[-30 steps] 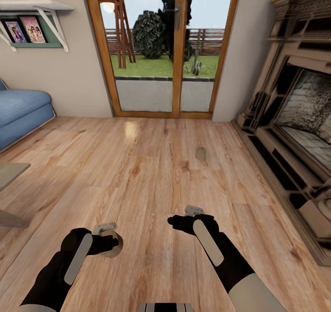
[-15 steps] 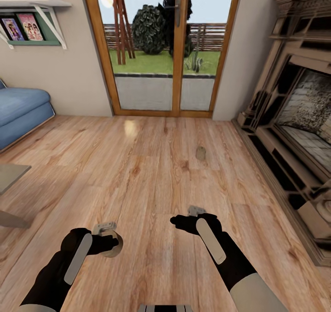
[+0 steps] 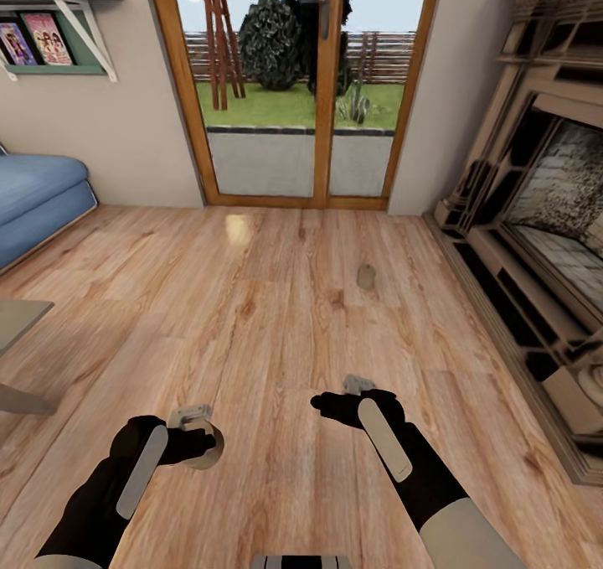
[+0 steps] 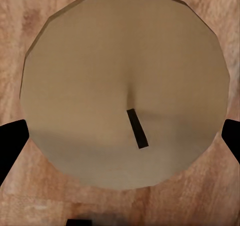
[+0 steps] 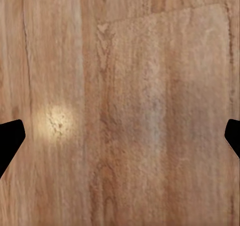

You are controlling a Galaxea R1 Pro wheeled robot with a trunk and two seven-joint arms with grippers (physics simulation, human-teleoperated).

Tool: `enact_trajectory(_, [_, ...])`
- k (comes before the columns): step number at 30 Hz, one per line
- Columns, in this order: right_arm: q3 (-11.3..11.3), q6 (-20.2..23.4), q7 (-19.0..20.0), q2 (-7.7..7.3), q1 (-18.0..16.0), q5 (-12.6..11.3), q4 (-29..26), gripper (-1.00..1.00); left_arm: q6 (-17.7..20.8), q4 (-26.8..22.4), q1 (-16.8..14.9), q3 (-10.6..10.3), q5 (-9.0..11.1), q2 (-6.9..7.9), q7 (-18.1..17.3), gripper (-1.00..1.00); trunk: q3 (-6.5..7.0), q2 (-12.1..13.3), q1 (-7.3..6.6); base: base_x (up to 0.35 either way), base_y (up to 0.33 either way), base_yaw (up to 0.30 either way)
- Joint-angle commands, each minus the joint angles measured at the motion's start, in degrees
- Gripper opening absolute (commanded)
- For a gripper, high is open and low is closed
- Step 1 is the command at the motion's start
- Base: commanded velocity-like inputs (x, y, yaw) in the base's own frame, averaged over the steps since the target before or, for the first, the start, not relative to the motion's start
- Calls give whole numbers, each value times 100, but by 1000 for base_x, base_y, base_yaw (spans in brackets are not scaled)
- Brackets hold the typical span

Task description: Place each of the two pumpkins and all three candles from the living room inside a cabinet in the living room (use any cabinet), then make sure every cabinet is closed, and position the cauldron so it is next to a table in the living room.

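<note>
**Candle in the left tool, another loose on the floor**

At 7 o'clock in the head view the left tool (image 3: 199, 437) is clamped on a candle (image 3: 203, 445). The left wrist view looks straight onto its round end (image 4: 125, 86), so its long axis runs along the fingers (image 4: 11, 146), which sit against its two sides; a short dark wick lies on the face. At 5 o'clock the right tool (image 3: 345, 395) hangs over bare wooden floor (image 3: 276, 318), its fingertips (image 5: 10, 141) spread wide apart.

Farther off, toward 1 o'clock, a second candle (image 3: 366, 277) sits on the planks; too small to tell its tilt. Open floor surrounds it. A beige fireplace surround (image 3: 536, 242) borders 3 o'clock, cut off by the frame. A blue sofa (image 3: 38, 204) edges 9 o'clock, and a glass door (image 3: 293, 83) closes 12 o'clock.
</note>
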Motion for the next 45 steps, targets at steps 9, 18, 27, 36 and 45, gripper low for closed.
enact_trajectory(9, [-5, -44, 17, -14, 1, 8, -18, 100, 0, -2, 0, -1, 14, 16, -3, -100, -85, 0, 0, 298, -54, -23])
enact_trajectory(18, [-11, -39, 26, -13, 0, -1, -7, 100, 7, -35, 0, 7, 35, 20, -3, -100, -149, 0, 0, 319, -127, -168])
enact_trajectory(27, [23, -99, 25, 5, 1, 12, -44, 100, 9, -42, 1, 14, 48, 20, -8, -100, -132, 80, -44, 198, -108, -105])
enact_trajectory(36, [41, -101, 27, 6, 1, 58, -42, 100, 9, -46, 0, 15, 57, 20, -12, -100, 29, 441, -242, 7, -5, -3])
enact_trajectory(45, [32, -101, 27, 0, 1, 61, -32, 100, 15, -138, 0, 20, 76, 30, -12, -100, 191, 802, -439, 0, 0, 0])
